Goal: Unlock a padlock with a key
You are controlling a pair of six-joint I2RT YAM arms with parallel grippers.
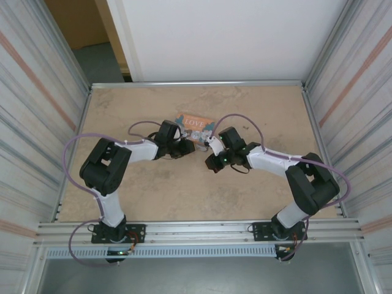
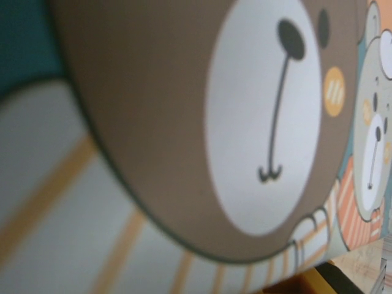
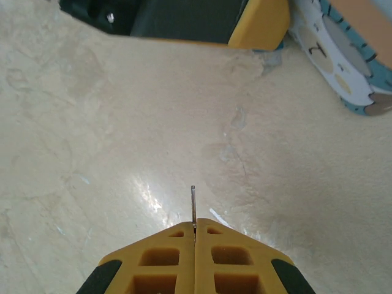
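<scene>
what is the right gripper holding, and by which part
The key, edge-on: the right gripper pinches its near end in shut jaws, thin tip sticking out.

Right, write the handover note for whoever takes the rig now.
Right gripper: jaws shut on the key, blade sticking out ahead.
Left gripper: at the left end of the LOVE box, camera pressed close to it; its jaws most likely hold something, but what cannot be told.
Done: key is gripped.
Left: bring the key to the padlock, insert it, turn. The padlock's state cannot be told.
</scene>
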